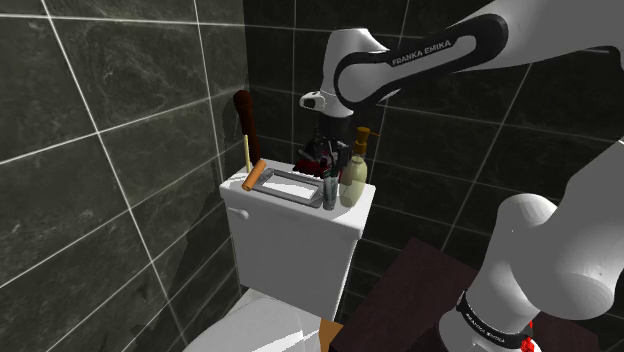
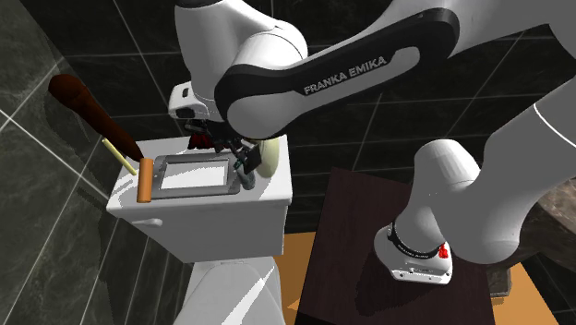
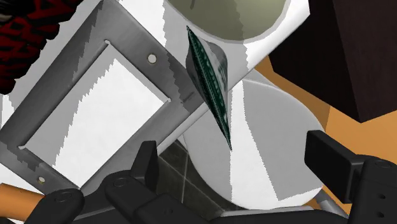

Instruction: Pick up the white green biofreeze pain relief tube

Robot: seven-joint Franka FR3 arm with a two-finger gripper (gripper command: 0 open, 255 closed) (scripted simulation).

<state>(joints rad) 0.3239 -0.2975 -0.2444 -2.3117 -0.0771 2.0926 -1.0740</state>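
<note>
Jaws: apart; the two black fingers of the gripper stand wide and touch nothing.
Tube: the thin green-and-grey tube stands upright on the lid of the white toilet tank. It is just beyond the fingertips and in line with the gap between them, not clasped.
Tube print: a dark green pattern down one face; no word can be read.
Bottle: the pale pump bottle is just beside the tube; the wrist view cuts off most of it.
Tray: the grey tray has a white inside and lies flat on the lid, with one corner next to the tube.
Orange roll: the orange roll lies along the tray's end away from the tube.
Brush: the brush is dark reddish, with a separate thin pale stick beside it, and stands in the corner by the tiles.
Red-and-black thing: the red-and-black thing is behind the tray and half hidden by the hand; what it is cannot be told.
Arm writing: "FRANKA EMIKA" in white on the dark band of the arm.
Base ring: white lettering on the base ring, too small to read.
</note>
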